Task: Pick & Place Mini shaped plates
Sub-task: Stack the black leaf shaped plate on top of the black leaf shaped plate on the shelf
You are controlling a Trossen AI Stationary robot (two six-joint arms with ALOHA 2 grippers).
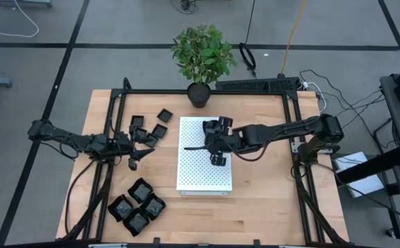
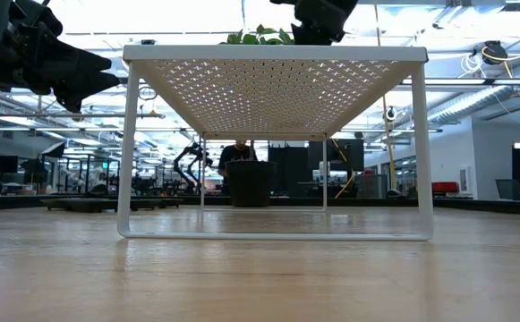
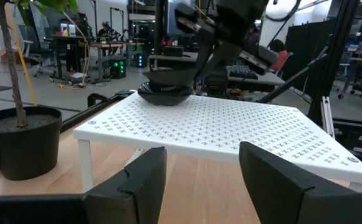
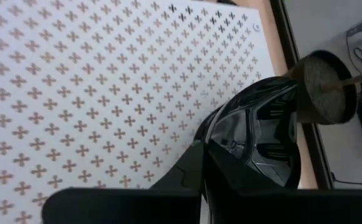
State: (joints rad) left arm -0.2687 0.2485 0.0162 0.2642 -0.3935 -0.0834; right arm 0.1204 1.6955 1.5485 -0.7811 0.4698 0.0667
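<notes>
Mini shaped plates are lying in two clusters near the table's (image 1: 255, 207) left edge: small glossy black square dishes (image 1: 148, 127) toward the far left corner, larger wavy-edged black dishes (image 1: 136, 207) toward the near left corner. One rounded glossy black plate (image 3: 164, 92) is sitting over the far part of the white perforated metal board (image 1: 203, 169), pinched at its rim by the right gripper (image 1: 215, 141), whose fingers are already shut on it. The left gripper (image 1: 136, 146) is hovering beside the small squares with fingers (image 3: 140, 180) half open, clearly the nearer arm to both clusters.
</notes>
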